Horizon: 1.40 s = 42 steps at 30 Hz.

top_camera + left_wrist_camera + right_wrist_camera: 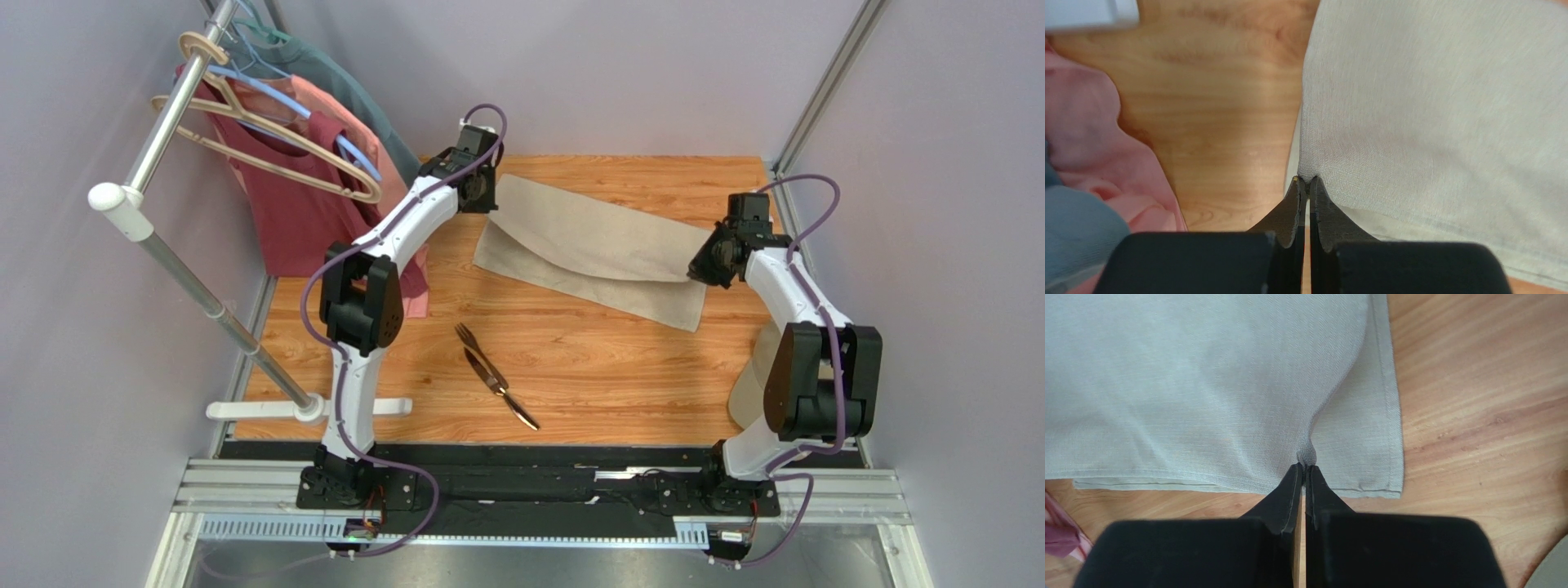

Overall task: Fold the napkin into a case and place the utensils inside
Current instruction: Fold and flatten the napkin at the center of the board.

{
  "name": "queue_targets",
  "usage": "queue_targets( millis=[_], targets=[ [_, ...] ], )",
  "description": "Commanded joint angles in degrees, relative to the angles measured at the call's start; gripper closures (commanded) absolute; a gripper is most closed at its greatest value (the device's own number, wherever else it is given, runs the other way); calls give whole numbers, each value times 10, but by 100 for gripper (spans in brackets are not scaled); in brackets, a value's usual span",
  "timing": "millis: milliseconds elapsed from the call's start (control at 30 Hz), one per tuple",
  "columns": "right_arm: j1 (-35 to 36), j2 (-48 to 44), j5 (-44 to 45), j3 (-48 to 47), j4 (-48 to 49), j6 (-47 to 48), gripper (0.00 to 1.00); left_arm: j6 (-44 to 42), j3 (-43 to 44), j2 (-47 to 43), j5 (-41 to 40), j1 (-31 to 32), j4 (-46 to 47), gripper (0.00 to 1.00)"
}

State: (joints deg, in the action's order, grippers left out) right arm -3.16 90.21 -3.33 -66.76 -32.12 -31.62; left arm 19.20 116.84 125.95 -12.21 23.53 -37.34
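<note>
Pinching woven beige napkin (589,251): left claw (1308,179), right claw (1303,467) both clamped on upper layer; fabric puckered at grips.

The left arm (405,214) and the right arm (785,282) have white rounded links, bulky black joint housings and a thin purple cable (486,108) along each, while the left pincer (1307,180) and the right pincer (1304,467) are matte black with tapered fingers.

From above, the wrists cover the fingertips of the left tool (1308,182) and the right tool (1304,467). We see the napkin (589,245) cut off by both wrist views' edges, its upper layer hiding most of the lower. The crossed utensils (494,374) are a fork and a knife. The right arm (816,380) covers most of a tan rounded thing (751,380).
</note>
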Motion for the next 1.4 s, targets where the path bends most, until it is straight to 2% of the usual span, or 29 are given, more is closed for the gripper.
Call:
queue_targets(
  millis=[0,133,567,867,1033,1367],
  targets=[
    [-4,-14,17,26,13,23,100,18,-39,-17,31,-2,-45,100],
    [-10,-2,32,36,12,45,100,23,-61,-16,31,-3,-43,100],
    [-14,-12,59,86,19,40,100,2,-39,27,-12,-3,-92,100],
    [-11,-43,46,70,-22,33,100,8,-53,42,9,-3,-116,100],
    [-11,-52,52,128,-3,23,100,13,-45,61,16,-3,-128,100],
    [-10,-38,41,181,11,8,100,11,-34,74,11,-3,-147,100]
  ],
)
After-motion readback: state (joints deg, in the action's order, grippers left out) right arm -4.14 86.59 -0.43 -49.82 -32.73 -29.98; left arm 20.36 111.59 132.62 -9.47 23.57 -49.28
